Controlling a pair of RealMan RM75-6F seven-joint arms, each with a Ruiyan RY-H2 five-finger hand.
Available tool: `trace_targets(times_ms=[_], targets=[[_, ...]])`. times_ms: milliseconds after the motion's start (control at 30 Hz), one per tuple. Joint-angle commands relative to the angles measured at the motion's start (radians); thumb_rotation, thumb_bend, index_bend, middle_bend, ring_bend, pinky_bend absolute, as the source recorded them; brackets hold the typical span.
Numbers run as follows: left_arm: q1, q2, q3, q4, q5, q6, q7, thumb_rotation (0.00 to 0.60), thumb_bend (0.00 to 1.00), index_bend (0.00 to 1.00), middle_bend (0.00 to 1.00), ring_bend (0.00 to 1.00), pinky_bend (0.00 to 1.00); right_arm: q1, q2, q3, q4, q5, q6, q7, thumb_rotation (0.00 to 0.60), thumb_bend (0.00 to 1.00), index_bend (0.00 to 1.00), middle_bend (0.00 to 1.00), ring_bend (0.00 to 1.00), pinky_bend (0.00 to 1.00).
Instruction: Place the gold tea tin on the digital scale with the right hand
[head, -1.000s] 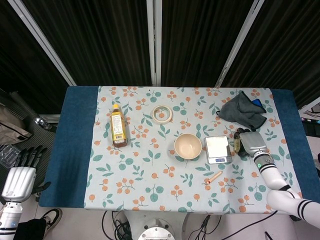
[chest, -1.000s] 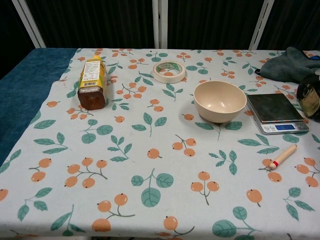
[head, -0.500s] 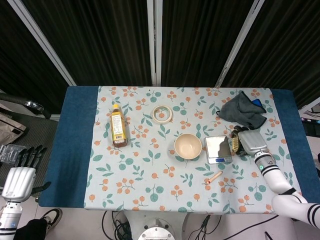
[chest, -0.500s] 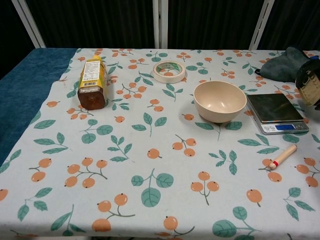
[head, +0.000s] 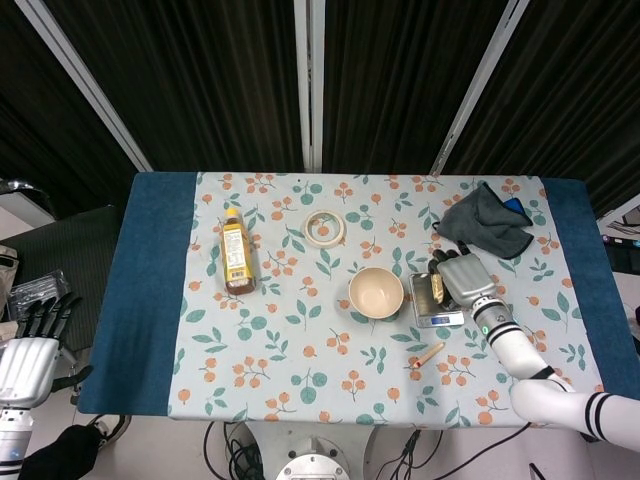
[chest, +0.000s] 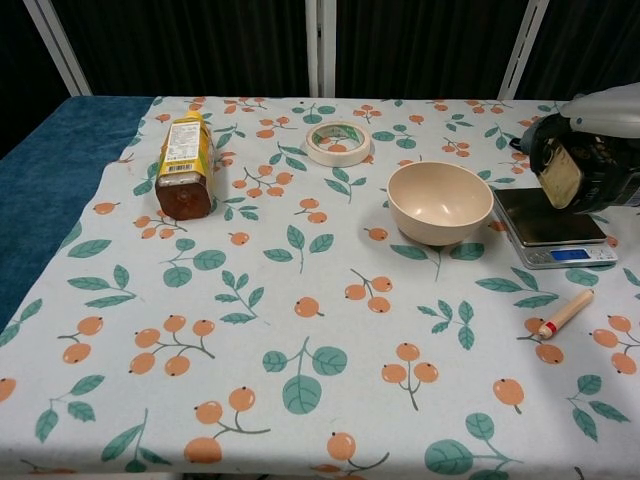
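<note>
While the left hand (head: 28, 355) is hanging idle with fingers apart off the table, the right hand (chest: 585, 150) is gripping the tin (chest: 561, 177) above the scale (chest: 555, 228), seemingly positioning it for lowering onto the platform.

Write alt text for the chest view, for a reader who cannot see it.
The robot's right hand holds the gold tea tin just above the digital scale at the right of a floral-clothed table. A beige bowl sits left of the scale, a tape roll behind, a bottle lying at far left, and a small wooden stick in front.
</note>
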Motion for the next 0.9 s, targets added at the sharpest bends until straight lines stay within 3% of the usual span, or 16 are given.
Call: trace_targets(times_ms=[33,367,500,700,900], targets=[[-0.003,0.003,0.0,0.004,0.003,-0.003,-0.004,0.6,0.07,0.01,0.0,0.0,0.0,0.041,-0.03,-0.017,-0.002,0.072,-0.005,-0.053,0.6,0.26,0.36,0.33,0.28,0.0],[0.004,-0.006,0.003,0.025,0.001,0.001,-0.03,0.6,0.07,0.01,0.0,0.0,0.0,0.1,-0.058,-0.05,-0.007,0.149,-0.005,-0.102,0.6,0.26,0.35,0.32,0.28,0.0],[0.009,-0.006,0.003,0.031,0.0,0.006,-0.038,0.6,0.07,0.01,0.0,0.0,0.0,0.115,-0.061,-0.063,-0.011,0.175,-0.001,-0.114,0.6,0.26,0.26,0.27,0.26,0.0],[0.012,-0.008,0.008,0.04,0.002,0.004,-0.045,0.6,0.07,0.01,0.0,0.0,0.0,0.121,-0.054,-0.07,-0.019,0.177,-0.004,-0.085,0.6,0.2,0.05,0.1,0.09,0.0],[0.014,-0.011,0.009,0.044,0.003,0.004,-0.062,0.6,0.07,0.01,0.0,0.0,0.0,0.133,-0.024,-0.079,-0.045,0.188,-0.023,-0.061,0.6,0.13,0.0,0.0,0.0,0.0]])
